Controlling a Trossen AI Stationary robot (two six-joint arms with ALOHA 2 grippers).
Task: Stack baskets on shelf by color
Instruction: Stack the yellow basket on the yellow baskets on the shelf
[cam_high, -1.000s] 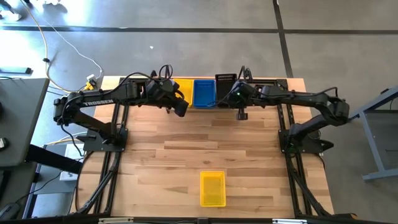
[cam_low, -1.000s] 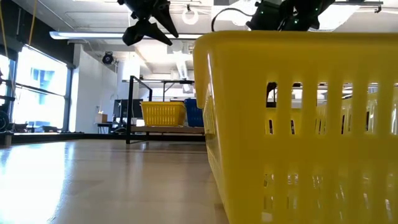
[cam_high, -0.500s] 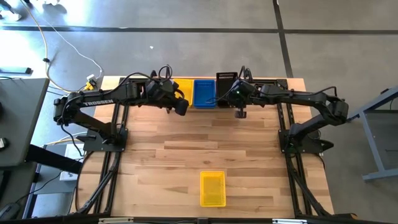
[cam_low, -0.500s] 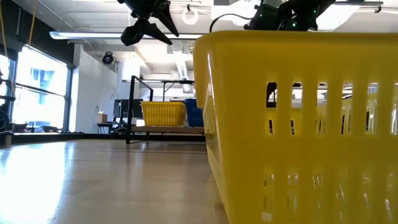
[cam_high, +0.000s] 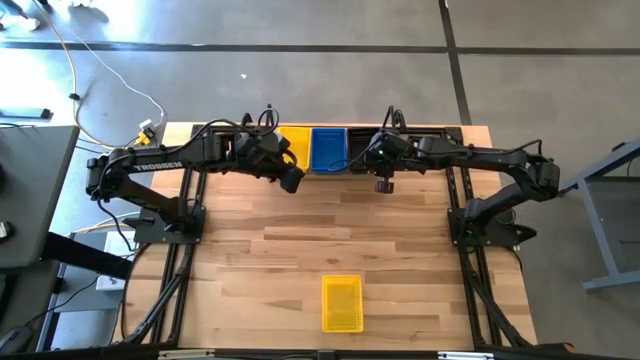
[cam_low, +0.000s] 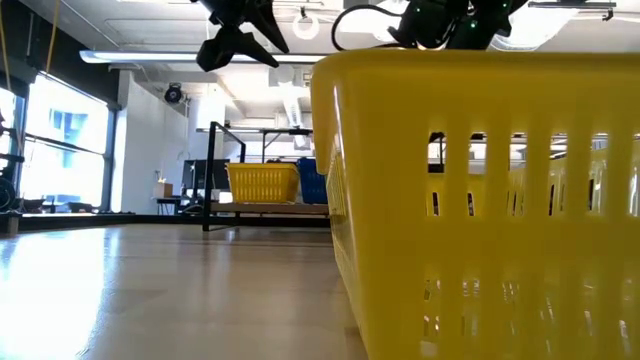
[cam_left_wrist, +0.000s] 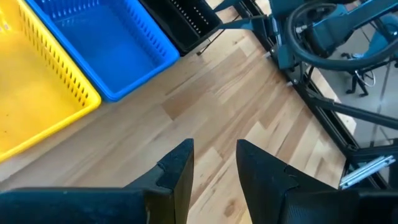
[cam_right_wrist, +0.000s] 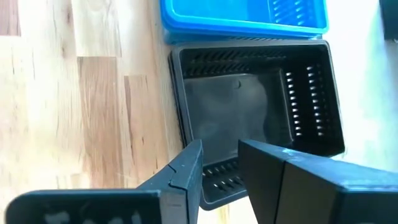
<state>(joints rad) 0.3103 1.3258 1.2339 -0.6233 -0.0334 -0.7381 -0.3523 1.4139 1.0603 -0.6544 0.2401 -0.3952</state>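
On the shelf (cam_low: 265, 208) at the table's far edge stand a yellow basket (cam_high: 294, 143), a blue basket (cam_high: 328, 148) and a black basket (cam_right_wrist: 255, 106) side by side. In the high view my right arm hides most of the black one. Another yellow basket (cam_high: 342, 303) rests on its base near the table's near edge and fills the low view (cam_low: 480, 200). My left gripper (cam_high: 291, 180) hovers open in front of the shelf's yellow basket (cam_left_wrist: 31, 81). My right gripper (cam_right_wrist: 219, 149) hangs open above the black basket's end, and I cannot see it touching.
The wooden tabletop (cam_high: 330, 230) between the shelf and the near yellow basket is bare. Black arm frames (cam_high: 180, 250) run along the left and right edges. A black metal upright (cam_low: 212, 175) stands at the shelf's end.
My right arm has hardly moved, only turning a little and opening its gripper partway, and it now covers the black basket in the high view. My left gripper has kept nearly still. The black basket has come down into place beside the blue one.
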